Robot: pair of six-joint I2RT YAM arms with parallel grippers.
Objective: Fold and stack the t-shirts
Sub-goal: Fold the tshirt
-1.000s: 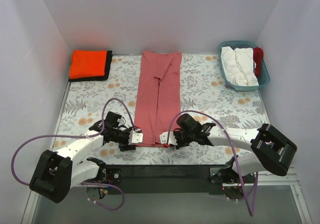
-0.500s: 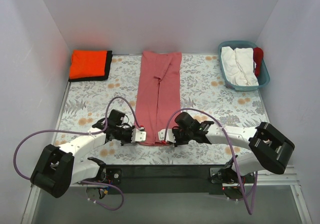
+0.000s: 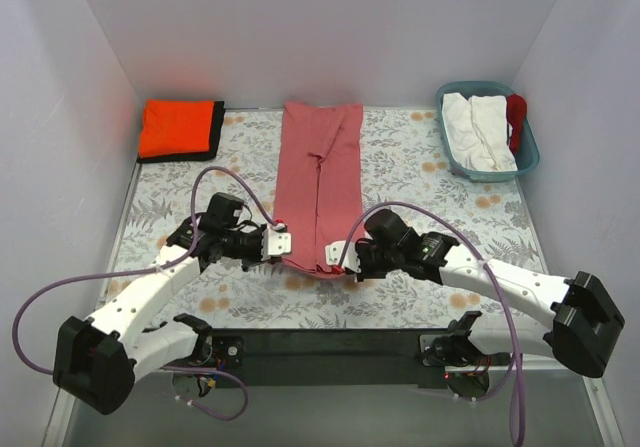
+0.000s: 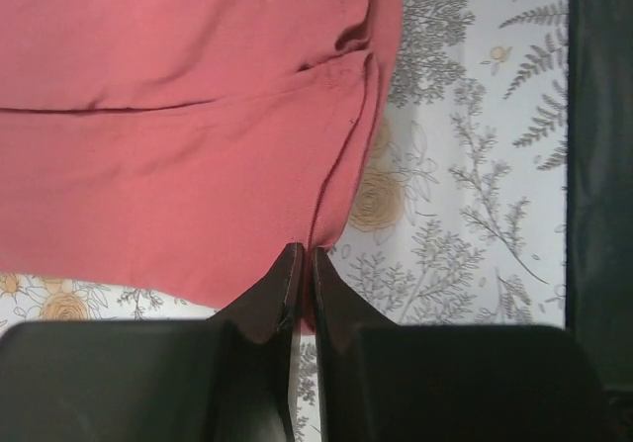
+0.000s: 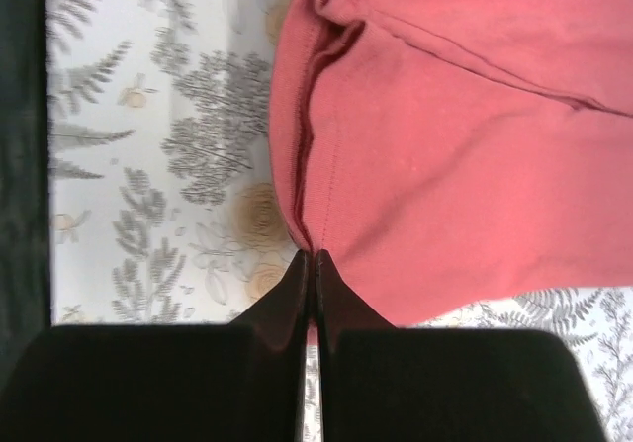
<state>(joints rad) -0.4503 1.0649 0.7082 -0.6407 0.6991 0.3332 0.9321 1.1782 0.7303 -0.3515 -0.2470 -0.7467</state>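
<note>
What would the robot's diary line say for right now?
step: fold rose-red t-shirt | left gripper: shut on near hem | right gripper: shut on near hem | orange t-shirt: folded, far-left corner

The rose shirt (image 3: 318, 182) is soft, matt knit cloth with stitched hems, creased where it bunches. The orange shirt (image 3: 178, 127) and the black shirt (image 3: 217, 132) under it look like the same dull cloth. The table (image 3: 430, 182) has a smooth, flat covering printed with leaves and flowers. The left pincer (image 4: 303, 256) and right pincer (image 5: 311, 260) have dark, smooth fingers with a faint sheen. The arms (image 3: 150, 297) have white plastic shells. The basket (image 3: 497, 177) is teal plastic and holds white cloth (image 3: 478, 132).
</note>
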